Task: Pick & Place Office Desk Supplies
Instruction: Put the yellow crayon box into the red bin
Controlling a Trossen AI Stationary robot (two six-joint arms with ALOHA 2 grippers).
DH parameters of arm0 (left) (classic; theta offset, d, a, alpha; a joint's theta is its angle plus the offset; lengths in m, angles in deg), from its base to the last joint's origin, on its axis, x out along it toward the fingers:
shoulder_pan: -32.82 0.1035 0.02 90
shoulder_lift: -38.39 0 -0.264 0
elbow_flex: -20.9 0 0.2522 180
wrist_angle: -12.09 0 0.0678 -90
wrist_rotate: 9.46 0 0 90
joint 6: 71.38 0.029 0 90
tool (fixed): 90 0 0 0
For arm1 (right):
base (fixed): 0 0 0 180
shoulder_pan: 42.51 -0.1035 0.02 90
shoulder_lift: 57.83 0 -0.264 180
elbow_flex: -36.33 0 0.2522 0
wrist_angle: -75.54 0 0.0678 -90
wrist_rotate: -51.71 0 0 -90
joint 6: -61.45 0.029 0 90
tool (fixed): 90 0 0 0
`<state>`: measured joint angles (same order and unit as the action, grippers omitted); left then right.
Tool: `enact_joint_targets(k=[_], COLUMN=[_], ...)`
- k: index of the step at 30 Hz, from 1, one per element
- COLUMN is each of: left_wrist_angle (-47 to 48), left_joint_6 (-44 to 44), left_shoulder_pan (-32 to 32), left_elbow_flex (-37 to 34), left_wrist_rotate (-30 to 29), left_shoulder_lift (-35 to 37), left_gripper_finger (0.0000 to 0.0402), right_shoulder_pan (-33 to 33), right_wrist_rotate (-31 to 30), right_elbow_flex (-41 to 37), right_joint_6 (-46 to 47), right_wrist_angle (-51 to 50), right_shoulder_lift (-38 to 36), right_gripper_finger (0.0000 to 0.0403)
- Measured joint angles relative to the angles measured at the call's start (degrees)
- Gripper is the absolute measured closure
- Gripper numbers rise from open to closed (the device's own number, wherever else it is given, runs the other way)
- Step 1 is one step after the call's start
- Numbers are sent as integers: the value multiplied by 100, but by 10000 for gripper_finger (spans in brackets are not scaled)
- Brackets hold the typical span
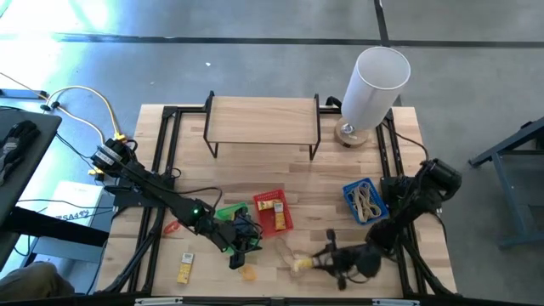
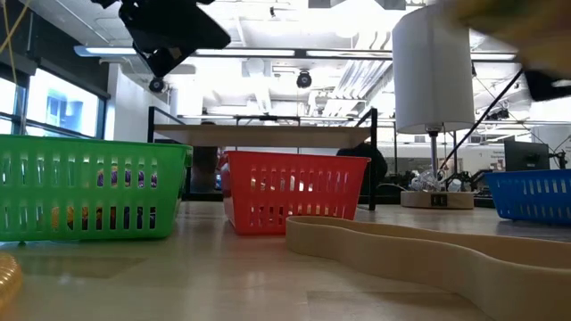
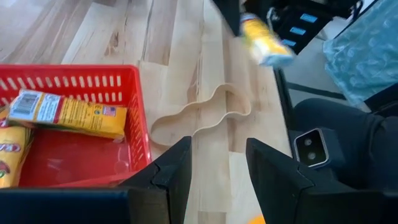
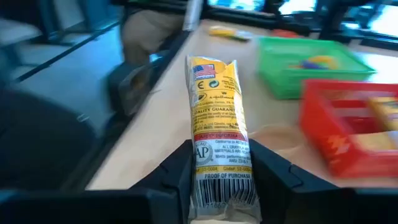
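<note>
Near table edge: right gripper (image 4: pixel 217 171) clamping a yellow-white packet (image 4: pixel 217 134) by its barcode end, the rest standing out beyond the fingertips; same packet (image 1: pixel 302 265) showing lifted above the wood in the high view.

Just beside it: tan rubber-band loop (image 3: pixel 202 115) lying flat on the table (image 1: pixel 255 166), curving in a wavy outline; filling the near ground of the low view (image 2: pixel 401 250).

Left gripper (image 3: pixel 214 168) hovering near the red basket (image 3: pixel 140 134), fingers (image 3: pixel 180 165) standing apart with nothing between them.

Red basket holding several yellow packets (image 3: pixel 68 112), lying flat on its floor. Green basket (image 1: pixel 231 212) sitting just beside the red one, toward the left arm; coloured rings showing through its slots (image 2: pixel 116 183).

One more packet (image 1: pixel 184 265) lying loose on the wood near the front left corner; one orange ring (image 1: pixel 248 273) resting near the left gripper.

Toward the right side: blue basket (image 1: pixel 365 201) holding tan loops.

Farther back: wooden shelf on a black frame (image 1: pixel 263 119) standing across the table; tall white cylinder (image 1: pixel 374 85) standing on a round base at the back right corner.
</note>
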<state>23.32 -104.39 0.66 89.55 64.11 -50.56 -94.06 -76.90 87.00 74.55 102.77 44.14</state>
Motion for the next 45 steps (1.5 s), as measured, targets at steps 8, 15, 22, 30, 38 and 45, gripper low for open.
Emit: enact_joint_targets(k=[8,15,22,30,38,45], left_wrist_angle=[-53,-222,-552,-570,-571,-561], left_joint_6=[2,166,327,493,522,522], left_shoulder_pan=[0,-17,-114,-275,-302,-302], left_elbow_flex=[0,0,0,0,0,0], left_wrist_rotate=[1,6,-27,-513,-601,-599], left_shoulder_lift=[0,0,1,2,2,2], left_gripper_finger=[254,254,254,254,254,254], right_shoulder_pan=[986,1559,2088,2515,2840,2927], right_wrist_rotate=[498,45,-267,317,1096,1411], right_elbow_flex=[573,1410,1749,1751,1746,1746], right_joint_6=[9,629,1828,2973,3236,3402], right_wrist_angle=[-449,-1773,-2515,-2764,-2616,-2604], right_shoulder_lift=[-54,-52,-52,107,353,353], right_gripper_finger=[277,291,284,289,282,282])
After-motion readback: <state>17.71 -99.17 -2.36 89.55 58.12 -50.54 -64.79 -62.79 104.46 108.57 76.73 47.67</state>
